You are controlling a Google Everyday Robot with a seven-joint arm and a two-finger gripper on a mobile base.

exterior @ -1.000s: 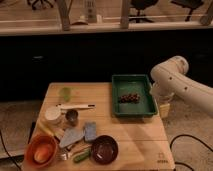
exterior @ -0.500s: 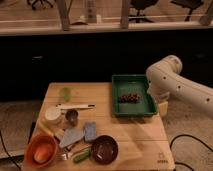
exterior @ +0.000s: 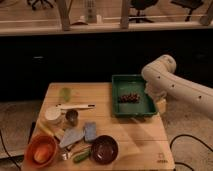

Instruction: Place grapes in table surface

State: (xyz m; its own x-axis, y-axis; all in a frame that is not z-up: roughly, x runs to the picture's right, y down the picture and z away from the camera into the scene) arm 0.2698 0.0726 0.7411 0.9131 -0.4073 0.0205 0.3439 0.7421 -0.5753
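Observation:
The grapes (exterior: 129,97), a small dark bunch, lie inside the green tray (exterior: 120,111) at the back right of the table surface (exterior: 135,137), a light wooden slatted top. My white arm reaches in from the right and bends down over the tray's right rim. The gripper (exterior: 151,94) hangs there, mostly hidden behind the arm, a short way right of the grapes and apart from them. It is open and holds nothing.
On the left half stand an orange bowl (exterior: 41,151), a dark maroon bowl (exterior: 104,148), a metal cup (exterior: 72,117), a white cup (exterior: 53,114), a blue-grey sponge (exterior: 90,131) and a long utensil (exterior: 76,106). A dark counter runs behind the table.
My arm has barely moved, and was already by the tray's right rim. The grapes and the other items have not moved.

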